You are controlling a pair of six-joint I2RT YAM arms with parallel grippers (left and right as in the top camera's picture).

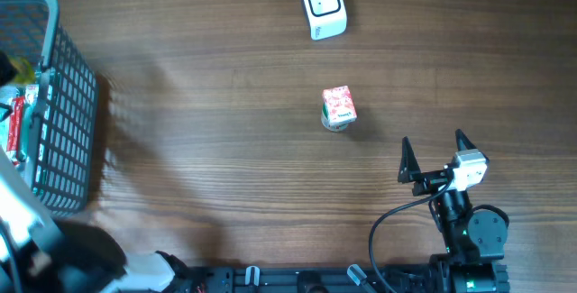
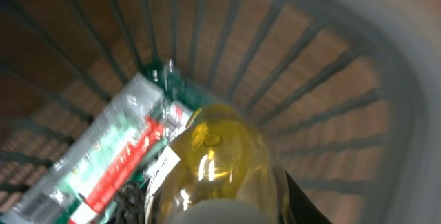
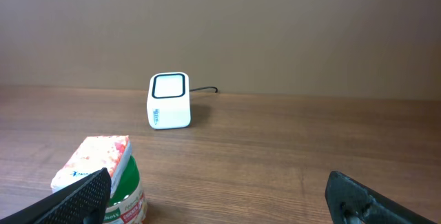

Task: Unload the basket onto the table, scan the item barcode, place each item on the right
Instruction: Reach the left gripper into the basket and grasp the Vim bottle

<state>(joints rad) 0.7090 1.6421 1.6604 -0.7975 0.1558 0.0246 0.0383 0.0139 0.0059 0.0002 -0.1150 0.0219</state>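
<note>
In the left wrist view a yellow bottle [image 2: 213,162] with a pale cap is held above the grey basket [image 2: 358,79], over a green and red packet [image 2: 110,162]. My left gripper [image 2: 213,210] is lifting the bottle out of the basket, its dark fingers [image 2: 303,200] pressed against the bottle's sides. The white scanner [image 1: 323,6] stands at the far side of the table. A red-and-white pack on a green tub [image 1: 339,108] sits mid-table. My right gripper [image 1: 433,156] rests open near the front right, nothing between its fingers; the tub [image 3: 114,182] is by its left finger.
The basket [image 1: 63,104] fills the left edge of the table and holds red and green packets [image 1: 18,117]. The scanner's cable [image 3: 203,90] trails off behind the scanner [image 3: 169,100]. The left arm [image 1: 32,239] reaches in from the lower left.
</note>
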